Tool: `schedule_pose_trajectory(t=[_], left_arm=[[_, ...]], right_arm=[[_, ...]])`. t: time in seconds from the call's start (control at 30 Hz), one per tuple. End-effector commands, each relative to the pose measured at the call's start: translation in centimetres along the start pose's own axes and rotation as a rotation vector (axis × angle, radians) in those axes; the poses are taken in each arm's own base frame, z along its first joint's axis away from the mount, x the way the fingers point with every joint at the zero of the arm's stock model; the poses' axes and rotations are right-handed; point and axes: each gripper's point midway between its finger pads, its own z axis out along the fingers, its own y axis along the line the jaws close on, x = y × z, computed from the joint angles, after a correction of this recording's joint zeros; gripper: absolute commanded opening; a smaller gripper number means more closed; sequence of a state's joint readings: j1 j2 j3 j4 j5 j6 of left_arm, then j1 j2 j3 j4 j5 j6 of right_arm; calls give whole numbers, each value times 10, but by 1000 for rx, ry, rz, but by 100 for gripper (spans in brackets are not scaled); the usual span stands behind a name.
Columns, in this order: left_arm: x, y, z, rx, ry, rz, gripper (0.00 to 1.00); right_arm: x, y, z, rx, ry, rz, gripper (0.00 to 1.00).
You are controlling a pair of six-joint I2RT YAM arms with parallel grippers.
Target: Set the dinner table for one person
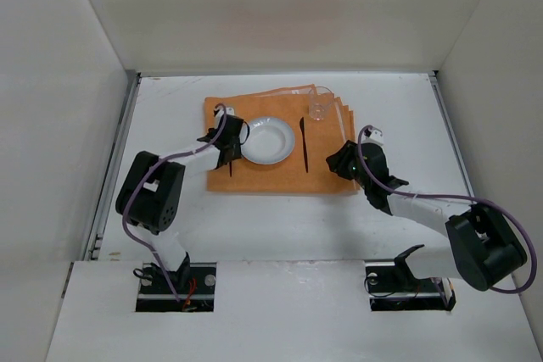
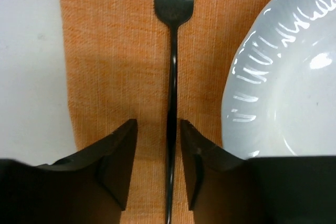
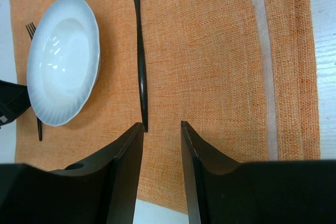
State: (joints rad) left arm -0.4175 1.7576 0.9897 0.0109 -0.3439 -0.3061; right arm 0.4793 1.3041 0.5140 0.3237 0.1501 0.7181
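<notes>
On the white dinner table (image 1: 399,116) lies an orange mat (image 1: 280,177). It holds a white plate (image 1: 265,140), a black knife (image 1: 303,143) to its right and a clear glass (image 1: 321,108) at the back right. A black fork (image 2: 173,77) lies flat on the mat, left of the plate (image 2: 283,77). My left gripper (image 2: 158,124) is open and low over the mat. Its fingers straddle the fork's handle with a gap on each side. My right gripper (image 3: 162,125) is open and empty over the mat's near right part, just right of the knife's (image 3: 140,66) near tip.
White walls enclose the table on the left, the back and the right. Grey edge strips (image 1: 119,150) run along the table's sides. In the right wrist view, bare white tabletop (image 3: 325,51) shows right of the mat (image 3: 210,66), and the plate (image 3: 63,59) is at the left.
</notes>
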Motion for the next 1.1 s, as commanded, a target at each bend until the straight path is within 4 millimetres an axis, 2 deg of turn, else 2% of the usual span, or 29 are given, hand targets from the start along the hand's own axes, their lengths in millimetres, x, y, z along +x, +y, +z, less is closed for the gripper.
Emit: schedule_pose_trajectory(t=[0.0, 0.1, 0.2, 0.37, 0.43, 0.47, 0.73, 0.87, 1.03, 1.07], left_arm=[[-16, 4, -27, 21, -65, -57, 39], [-28, 7, -50, 44, -134, -138, 50], [-35, 13, -73, 71, -186, -211, 55], [-28, 39, -100, 84, -259, -357, 71], [-19, 49, -106, 79, -266, -387, 83], [-14, 54, -109, 77, -273, -401, 100], [39, 111, -119, -30, -296, -613, 100], [59, 141, -120, -89, -320, -732, 100], [81, 167, -110, -188, -299, -850, 100], [84, 171, -108, -212, -281, -864, 100]], right_arm=[[-21, 23, 3, -59, -66, 0, 41], [-27, 23, 0, -58, -89, -3, 42], [-26, 23, -1, -62, -86, 5, 43], [-29, 19, -2, -43, -109, 6, 44], [-29, 17, -3, -39, -110, 17, 44], [-31, 17, -4, -39, -120, 22, 44], [-61, -6, -25, 18, -274, 87, 48], [-75, -28, -37, 82, -368, 137, 50], [-82, -48, -41, 126, -409, 201, 48], [-81, -51, -41, 133, -407, 211, 44]])
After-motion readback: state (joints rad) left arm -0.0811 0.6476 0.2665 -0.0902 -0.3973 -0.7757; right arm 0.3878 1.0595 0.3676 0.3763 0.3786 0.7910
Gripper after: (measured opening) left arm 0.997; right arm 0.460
